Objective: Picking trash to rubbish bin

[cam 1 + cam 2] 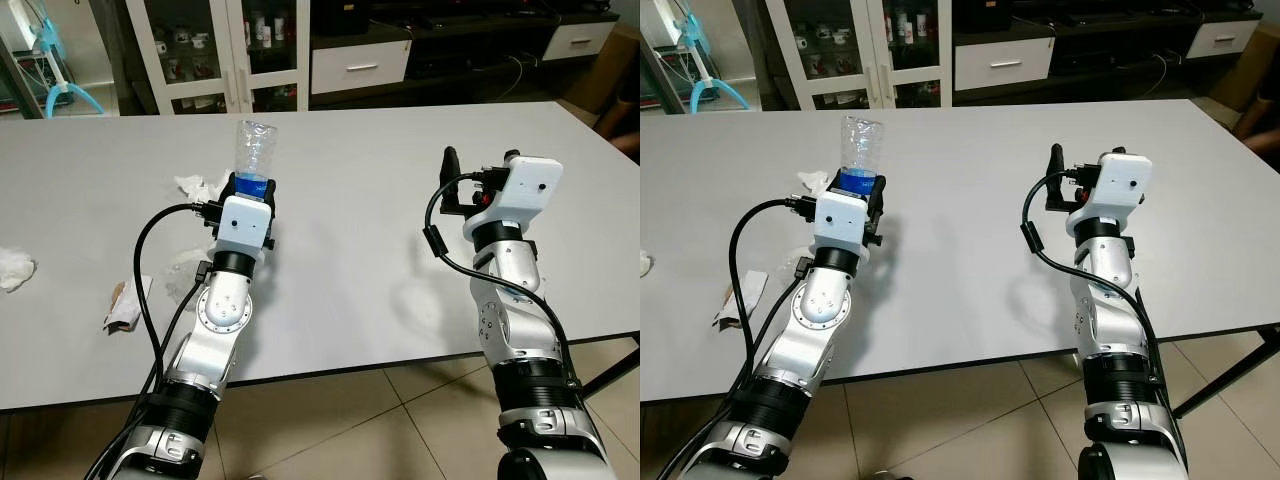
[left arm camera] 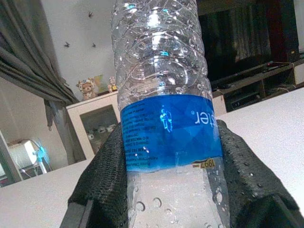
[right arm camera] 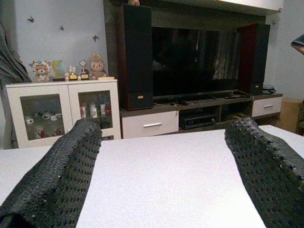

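The clear plastic water bottle (image 2: 164,109) wears a blue label whose writing reads upside down, ending in "ter", with "1997" printed on a small yellow patch at its edge. It stands upright, long axis vertical, dented and wet with droplets inside, raised above the white table (image 1: 360,180). The left tool (image 1: 251,190) pinches it at the label. The right tool (image 3: 164,166) hovers spread apart over bare table. Crumpled tissues (image 1: 196,186) and a torn wrapper (image 1: 126,303) lie nearby.

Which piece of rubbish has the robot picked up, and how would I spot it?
Look at the long white table, then the robot's left arm. Its left pincer grips a clear plastic bottle with a blue label, held up; the crumpled tissues lie flat.
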Motion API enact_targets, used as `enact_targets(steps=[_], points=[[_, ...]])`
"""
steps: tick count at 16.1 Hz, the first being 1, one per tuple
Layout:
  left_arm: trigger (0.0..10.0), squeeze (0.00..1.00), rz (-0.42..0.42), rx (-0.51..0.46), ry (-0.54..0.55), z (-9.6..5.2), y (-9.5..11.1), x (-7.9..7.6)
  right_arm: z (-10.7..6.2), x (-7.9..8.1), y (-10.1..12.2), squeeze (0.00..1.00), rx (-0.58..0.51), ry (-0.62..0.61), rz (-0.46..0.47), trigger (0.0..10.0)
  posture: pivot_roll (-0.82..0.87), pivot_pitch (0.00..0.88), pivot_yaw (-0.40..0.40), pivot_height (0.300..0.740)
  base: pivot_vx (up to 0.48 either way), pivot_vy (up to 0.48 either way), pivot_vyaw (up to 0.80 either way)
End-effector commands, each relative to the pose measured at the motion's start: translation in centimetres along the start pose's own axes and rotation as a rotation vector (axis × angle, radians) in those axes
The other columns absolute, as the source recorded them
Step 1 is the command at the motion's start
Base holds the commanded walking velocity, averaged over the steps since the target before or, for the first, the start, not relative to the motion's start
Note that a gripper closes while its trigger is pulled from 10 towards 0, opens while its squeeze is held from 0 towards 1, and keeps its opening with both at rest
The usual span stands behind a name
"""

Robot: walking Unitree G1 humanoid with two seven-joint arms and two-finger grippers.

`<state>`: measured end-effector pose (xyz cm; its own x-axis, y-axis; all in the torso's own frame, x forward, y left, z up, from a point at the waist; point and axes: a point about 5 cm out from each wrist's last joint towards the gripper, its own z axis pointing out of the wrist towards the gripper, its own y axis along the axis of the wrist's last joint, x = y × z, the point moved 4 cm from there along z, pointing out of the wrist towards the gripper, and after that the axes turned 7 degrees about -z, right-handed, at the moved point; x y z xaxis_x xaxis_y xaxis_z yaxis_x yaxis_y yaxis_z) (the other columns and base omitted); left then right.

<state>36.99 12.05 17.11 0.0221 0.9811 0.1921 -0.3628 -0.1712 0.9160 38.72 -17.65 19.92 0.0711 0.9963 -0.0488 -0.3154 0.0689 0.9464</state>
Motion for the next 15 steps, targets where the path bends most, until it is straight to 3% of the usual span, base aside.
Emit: enact_targets(steps=[1,11,15], points=[[10.0,0.0,0.002,-0.009,-0.019,0.26,0.38,-0.26,-0.08,-0.14,-0.07,0.0,0.003,-0.01,0.004,10.0,-0.05,0.043,0.007,0.74,0.0,0.0,0.0],[10.0,0.0,-0.007,-0.007,-0.027,0.11,0.33,-0.42,-0.24,0.17,-0.27,0.0,0.014,-0.002,-0.003,10.0,-0.05,0.05,0.007,0.74,0.0,0.0,0.0],[10.0,0.0,-0.009,-0.009,-0.039,0.17,0.42,-0.69,-0.37,0.23,-0.38,0.0,0.018,-0.002,-0.002,10.0,-0.05,0.045,0.012,0.74,-0.257,0.0,0.0]])
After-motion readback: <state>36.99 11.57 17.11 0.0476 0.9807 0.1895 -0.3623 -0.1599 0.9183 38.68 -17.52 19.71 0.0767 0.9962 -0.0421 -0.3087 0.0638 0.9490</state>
